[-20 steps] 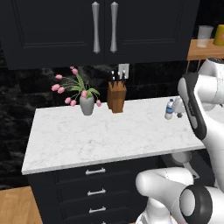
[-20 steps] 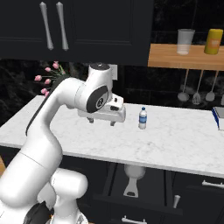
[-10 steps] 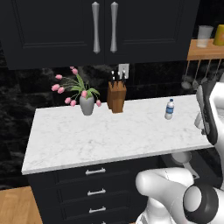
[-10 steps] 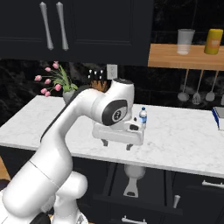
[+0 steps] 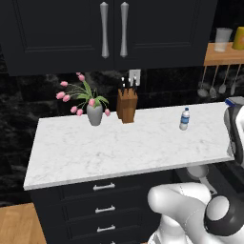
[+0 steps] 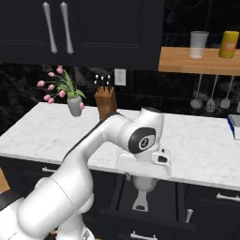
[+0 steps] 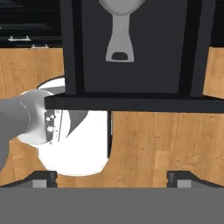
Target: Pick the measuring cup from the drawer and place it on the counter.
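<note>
Left base view: we note the counter (image 5: 128,143) carrying a water bottle (image 5: 184,118). Right base view: the measuring cup (image 6: 142,192) lies in the open drawer (image 6: 154,206), apparently just below the hand. Hand view: gripper (image 7: 112,179) fingers spread wide, empty, over the cup's handle (image 7: 119,39)

No readable text, label, brand, number or sign anywhere: none on bottle (image 5: 184,118), shelf containers (image 6: 228,44), or cabinet fronts (image 5: 114,33).
</note>
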Tool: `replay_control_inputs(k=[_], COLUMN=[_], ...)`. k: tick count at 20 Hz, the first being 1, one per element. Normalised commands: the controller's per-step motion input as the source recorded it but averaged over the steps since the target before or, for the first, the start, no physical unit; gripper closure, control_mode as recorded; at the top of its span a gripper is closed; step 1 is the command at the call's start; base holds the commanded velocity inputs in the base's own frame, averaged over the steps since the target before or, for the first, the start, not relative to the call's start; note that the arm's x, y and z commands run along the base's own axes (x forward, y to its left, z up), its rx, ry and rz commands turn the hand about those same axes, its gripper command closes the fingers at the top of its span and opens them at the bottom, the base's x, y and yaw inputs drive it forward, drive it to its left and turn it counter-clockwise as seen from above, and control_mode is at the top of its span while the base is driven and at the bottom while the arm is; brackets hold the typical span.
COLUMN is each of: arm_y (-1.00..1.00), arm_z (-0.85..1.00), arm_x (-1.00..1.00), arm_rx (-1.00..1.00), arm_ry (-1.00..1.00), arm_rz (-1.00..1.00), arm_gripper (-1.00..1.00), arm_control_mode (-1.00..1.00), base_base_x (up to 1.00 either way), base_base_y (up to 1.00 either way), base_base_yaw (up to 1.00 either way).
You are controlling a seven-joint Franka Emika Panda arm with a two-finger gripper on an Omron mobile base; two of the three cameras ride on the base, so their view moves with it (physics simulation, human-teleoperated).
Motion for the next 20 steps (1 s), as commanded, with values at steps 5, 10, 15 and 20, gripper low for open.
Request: replay_control_inputs(k=[5,10,15,20], arm_y=[-0.09,-0.02,-0.03,0.0], arm_z=[-0.65,-0.6,-0.41,-0.38], arm_x=[0.0,0.03,0.17,0.26], arm_rx=[-0.04,-0.03,0.0,0.0], arm_ry=[0.01,-0.01,-0.09,-0.16], arm_rz=[0.03,0.04,0.02,0.01], arm_gripper=[-1.0,-1.0,-1.0,-1.0], arm_control_mode=[-1.0,-1.0,-1.0,-1.0], base_base_x=[0.0,0.0,0.0,0.0], base_base_y=[0.0,0.0,0.0,0.0], base_base_yaw=[0.0,0.0,0.0,0.0])
